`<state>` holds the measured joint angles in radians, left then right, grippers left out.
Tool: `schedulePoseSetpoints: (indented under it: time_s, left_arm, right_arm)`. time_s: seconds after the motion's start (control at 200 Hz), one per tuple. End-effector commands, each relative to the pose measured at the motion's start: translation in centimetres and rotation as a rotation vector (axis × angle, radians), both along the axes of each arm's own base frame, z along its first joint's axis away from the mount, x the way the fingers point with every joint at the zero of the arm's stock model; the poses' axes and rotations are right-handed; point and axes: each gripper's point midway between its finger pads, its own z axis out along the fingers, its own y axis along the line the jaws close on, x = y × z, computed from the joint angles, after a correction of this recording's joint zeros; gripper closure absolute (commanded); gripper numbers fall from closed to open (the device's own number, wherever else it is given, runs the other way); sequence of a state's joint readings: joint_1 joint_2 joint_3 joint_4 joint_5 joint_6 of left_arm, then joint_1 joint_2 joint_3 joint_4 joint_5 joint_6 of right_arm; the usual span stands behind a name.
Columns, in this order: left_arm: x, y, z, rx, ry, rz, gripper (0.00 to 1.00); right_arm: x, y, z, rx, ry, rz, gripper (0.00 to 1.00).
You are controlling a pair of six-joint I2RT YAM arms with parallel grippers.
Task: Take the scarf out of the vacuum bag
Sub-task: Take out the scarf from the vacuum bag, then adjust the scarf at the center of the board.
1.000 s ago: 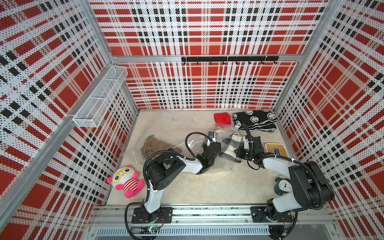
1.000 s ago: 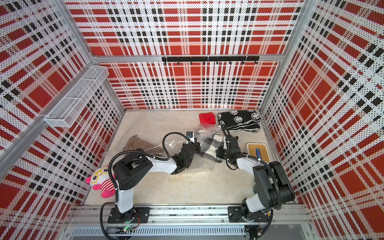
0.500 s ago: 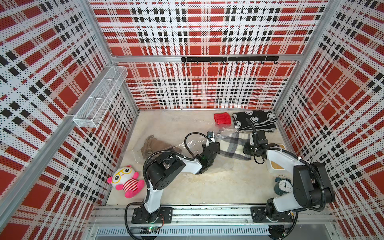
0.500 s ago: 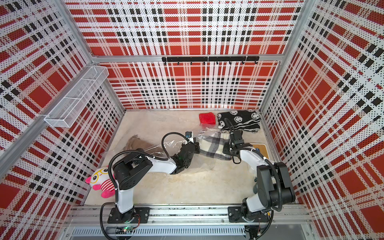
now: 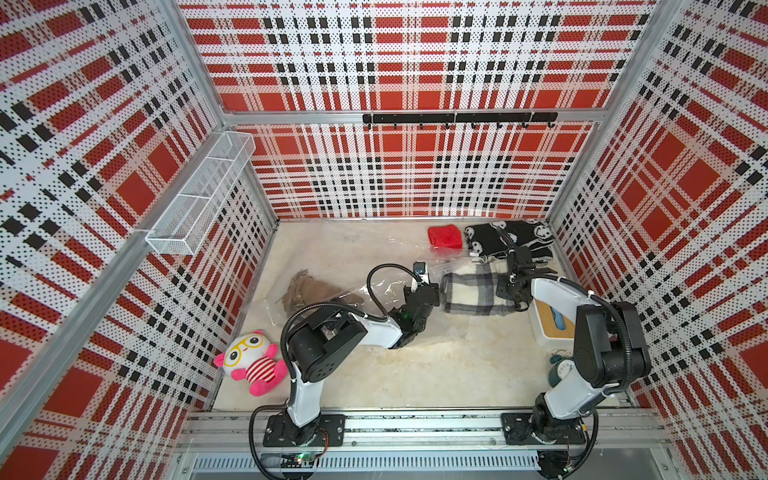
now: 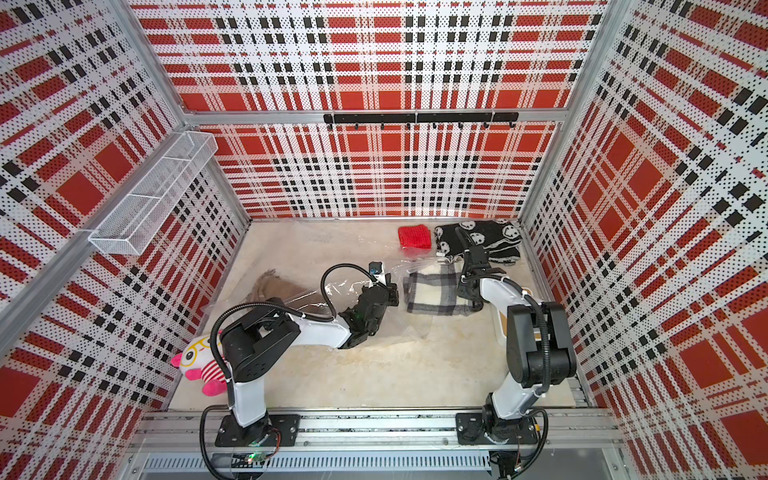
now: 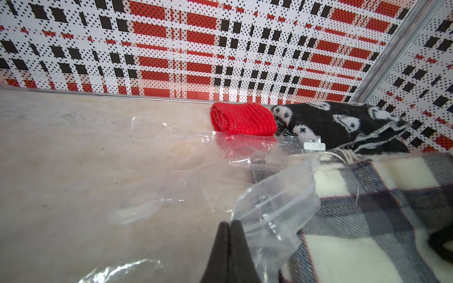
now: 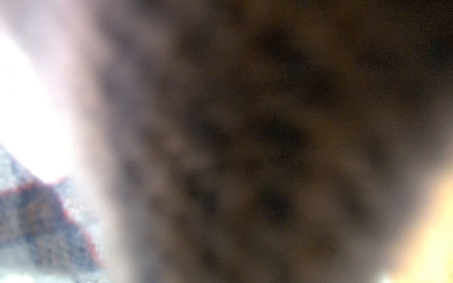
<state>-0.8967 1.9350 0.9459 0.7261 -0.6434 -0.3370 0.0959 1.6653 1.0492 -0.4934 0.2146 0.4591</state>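
The scarf (image 5: pixel 473 293), cream with black and grey checks, lies folded on the table right of the vacuum bag (image 5: pixel 374 286); in both top views it is almost wholly outside the bag's mouth. The clear, crinkled bag spreads leftward, and its round white valve (image 7: pixel 136 210) shows in the left wrist view. My left gripper (image 5: pixel 432 287) is at the bag's open zip edge (image 7: pixel 277 203), with its fingertips (image 7: pixel 224 227) pressed together on the film. My right gripper (image 5: pixel 512 291) sits on the scarf's right end. The right wrist view is a dark blur of fabric, so its jaws are hidden.
At the back right lie a red knit piece (image 5: pixel 445 237) and a black-and-white knit (image 5: pixel 511 241). A brown cloth (image 5: pixel 307 291) rests at the bag's left end and a plush toy (image 5: pixel 251 365) at front left. Along the right side stand a white box (image 5: pixel 552 328) and a clock (image 5: pixel 561 370).
My right gripper has moved right with the scarf, drawing it out of the bag's mouth. The scarf now lies flat beside the bag. My left gripper has stayed at the bag's edge.
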Motion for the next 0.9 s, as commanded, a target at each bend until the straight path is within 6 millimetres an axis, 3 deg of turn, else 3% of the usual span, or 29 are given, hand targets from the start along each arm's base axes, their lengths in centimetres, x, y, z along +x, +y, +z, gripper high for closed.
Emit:
schedulePoseSetpoints:
  time_s: [0.0, 0.08, 0.311, 0.331, 0.346, 0.386, 0.481, 0.606, 0.742, 0.897]
  left_arm:
    - [-0.1, 0.9, 2.1, -0.024, -0.036, 0.023, 1.00]
    - [-0.1, 0.9, 2.6, -0.029, -0.044, 0.026, 1.00]
    - [-0.3, 0.3, 3.7, -0.034, -0.058, 0.015, 1.00]
    - [-0.3, 0.3, 3.8, -0.034, -0.059, 0.015, 1.00]
    - [-0.4, 0.3, 3.8, -0.034, -0.060, 0.015, 1.00]
    - [-0.5, 0.2, 3.9, -0.035, -0.060, 0.011, 1.00]
    - [-0.7, 0.0, 4.2, -0.045, -0.060, -0.003, 1.00]
    - [-0.9, 0.2, 4.6, -0.055, -0.060, -0.006, 1.00]
    - [-1.1, 0.5, 5.2, -0.065, -0.062, -0.009, 1.00]
    - [-1.6, 0.3, 5.5, -0.088, -0.052, -0.048, 1.00]
  right_arm:
    - [1.1, -2.8, 1.5, -0.108, -0.030, -0.092, 0.63]
    - [0.9, -3.3, 2.8, -0.125, -0.059, -0.128, 0.44]
    - [-0.6, -3.5, 7.9, -0.172, -0.191, -0.160, 0.27]
    - [-0.8, -3.3, 8.5, -0.180, -0.209, -0.158, 0.18]
    - [-0.9, -3.2, 9.0, -0.187, -0.228, -0.158, 0.03]
    - [-1.2, -2.8, 10.2, -0.215, -0.274, -0.145, 0.00]
    - [-1.3, -0.1, 11.9, -0.183, -0.358, -0.047, 0.00]
    - [-1.2, 3.7, 12.4, -0.070, -0.437, 0.078, 0.00]
    - [-1.7, 9.3, 11.7, 0.000, -0.523, 0.239, 0.00]
    - [-1.8, 15.4, 9.5, 0.051, -0.518, 0.408, 0.00]
